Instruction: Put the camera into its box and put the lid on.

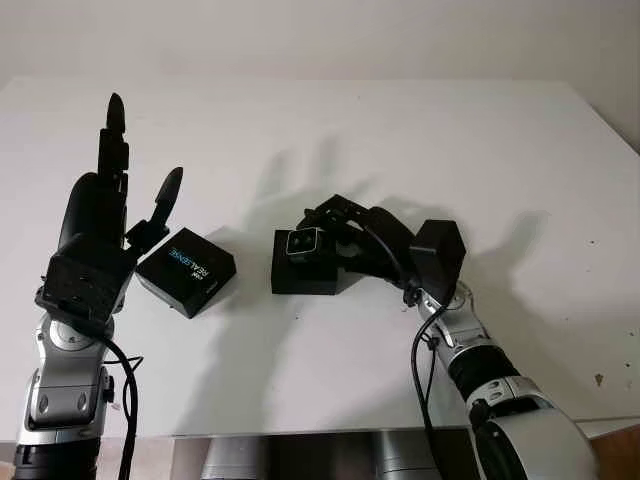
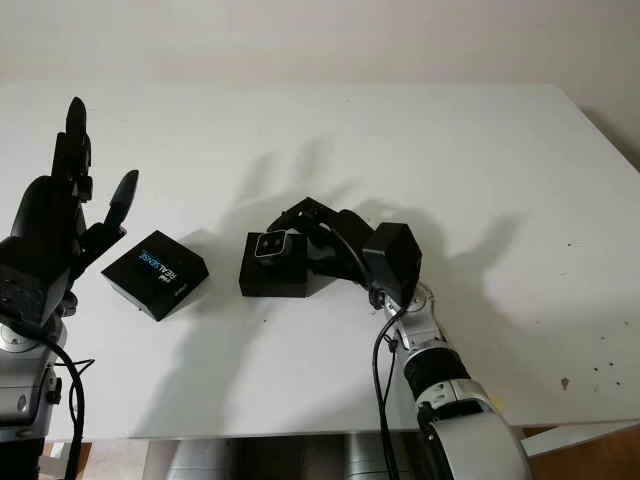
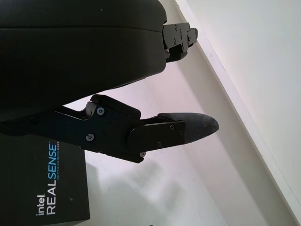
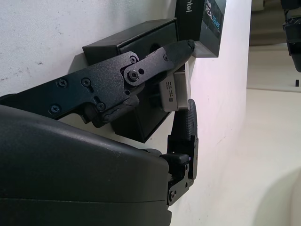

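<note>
Your right hand (image 1: pixel 335 232) grips the small grey camera (image 1: pixel 303 241) right over the open black box (image 1: pixel 305 270) at the table's (image 1: pixel 420 140) middle, while your left hand (image 1: pixel 110 215) hangs open beside the lid (image 1: pixel 187 270).

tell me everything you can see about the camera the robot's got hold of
The camera is a small silver-grey block with rounded ends and a dark front face showing lens openings. The right robot hand grips it, with black fingers on opposite sides. It sits at the top of the open black box, near the middle of the white table; whether it is fully seated cannot be told. The lid lies apart.
</note>
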You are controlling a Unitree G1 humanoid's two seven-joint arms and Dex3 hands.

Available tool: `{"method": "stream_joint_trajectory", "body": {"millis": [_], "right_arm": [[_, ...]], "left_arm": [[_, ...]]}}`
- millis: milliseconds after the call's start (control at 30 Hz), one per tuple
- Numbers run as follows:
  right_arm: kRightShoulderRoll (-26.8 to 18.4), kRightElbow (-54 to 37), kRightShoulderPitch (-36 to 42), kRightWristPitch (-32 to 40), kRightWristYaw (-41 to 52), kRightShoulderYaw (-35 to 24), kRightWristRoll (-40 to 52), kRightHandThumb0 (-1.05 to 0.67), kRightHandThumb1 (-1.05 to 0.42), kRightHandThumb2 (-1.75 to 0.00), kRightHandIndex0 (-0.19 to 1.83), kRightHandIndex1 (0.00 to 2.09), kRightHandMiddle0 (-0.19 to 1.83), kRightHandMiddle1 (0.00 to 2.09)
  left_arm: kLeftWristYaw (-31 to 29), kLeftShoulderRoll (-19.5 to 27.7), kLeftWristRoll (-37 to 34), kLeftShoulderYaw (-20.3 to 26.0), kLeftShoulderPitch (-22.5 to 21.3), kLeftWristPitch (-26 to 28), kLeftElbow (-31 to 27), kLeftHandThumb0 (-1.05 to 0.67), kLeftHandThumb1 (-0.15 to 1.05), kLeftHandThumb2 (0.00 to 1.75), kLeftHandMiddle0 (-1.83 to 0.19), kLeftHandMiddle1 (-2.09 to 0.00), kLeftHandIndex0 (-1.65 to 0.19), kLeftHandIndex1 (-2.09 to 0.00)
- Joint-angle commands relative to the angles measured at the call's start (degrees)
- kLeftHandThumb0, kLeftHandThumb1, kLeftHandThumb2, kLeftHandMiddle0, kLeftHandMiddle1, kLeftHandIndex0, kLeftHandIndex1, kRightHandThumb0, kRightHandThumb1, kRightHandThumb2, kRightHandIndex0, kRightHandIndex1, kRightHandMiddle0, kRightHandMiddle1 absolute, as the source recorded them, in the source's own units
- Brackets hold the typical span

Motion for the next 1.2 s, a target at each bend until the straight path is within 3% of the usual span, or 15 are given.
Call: {"method": "stream_joint_trajectory", "body": {"millis": [0,867,1067,1167], "right_arm": [[-0.2,0.7,-0.6,0.3,-0.1,0.0,-0.4,-0.57,-0.93,-0.05,0.28,0.05,0.43,1.51],[-0.6,2.6,-0.8,0.5,-1.6,2.2,-4.3,-0.59,-0.94,-0.06,0.25,0.04,0.39,1.52],[-2.9,-0.2,-0.3,0.1,-4.1,5.6,-10.1,-0.64,-0.89,-0.05,0.10,0.03,0.17,1.11],[-3.9,-2.6,0.3,0.7,-6.1,7.1,-12.8,-0.68,-0.89,-0.05,-0.02,0.04,0.12,0.69]], "left_arm": [[-0.1,0.0,-0.2,0.1,0.3,-0.1,-0.9,-0.63,1.05,0.51,0.16,-0.05,0.16,-0.05],[0.0,0.2,-0.2,0.3,0.8,1.6,-2.3,-0.64,1.05,0.50,0.15,-0.06,0.17,-0.05],[0.0,0.4,-0.1,0.3,0.8,1.3,-2.1,-0.64,1.05,0.50,0.17,-0.05,0.16,-0.05],[-0.1,0.2,-0.2,0.3,0.7,1.8,-2.3,-0.65,1.05,0.50,0.16,-0.05,0.16,-0.05]]}}
